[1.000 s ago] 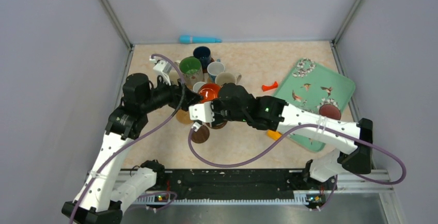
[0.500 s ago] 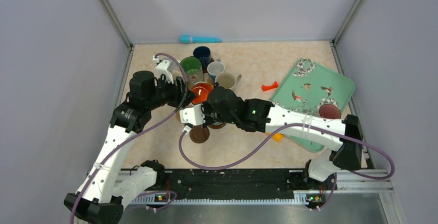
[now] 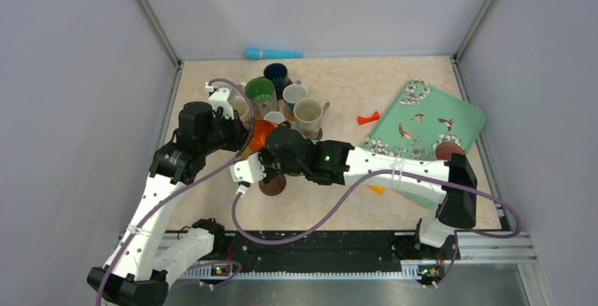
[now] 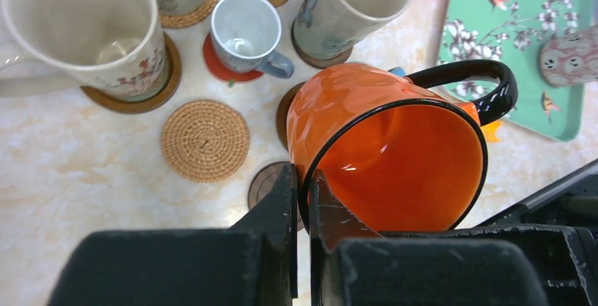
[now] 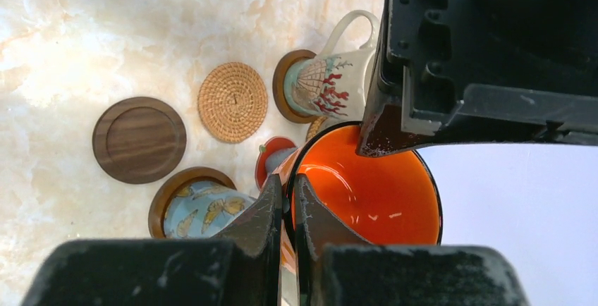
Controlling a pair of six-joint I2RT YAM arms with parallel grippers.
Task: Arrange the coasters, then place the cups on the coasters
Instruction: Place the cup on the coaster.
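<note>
Both the left claw (image 4: 302, 177) and right claw (image 5: 288, 183) pinch the orange mug (image 4: 352, 101) by its black rim

The left arm (image 3: 166, 179) and right arm (image 3: 395, 165) meet at the orange cup (image 3: 259, 135), beside other cups (image 3: 293, 98); teal tray (image 3: 451, 119) lies right.

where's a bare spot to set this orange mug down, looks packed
Free for the orange enamel mug: the round woven straw coaster and the dark ridged wooden coaster beside it, both bare, with open marbled tabletop on their near side. Crowded: the far cluster, from the cream floral mug to the small white cup.
</note>
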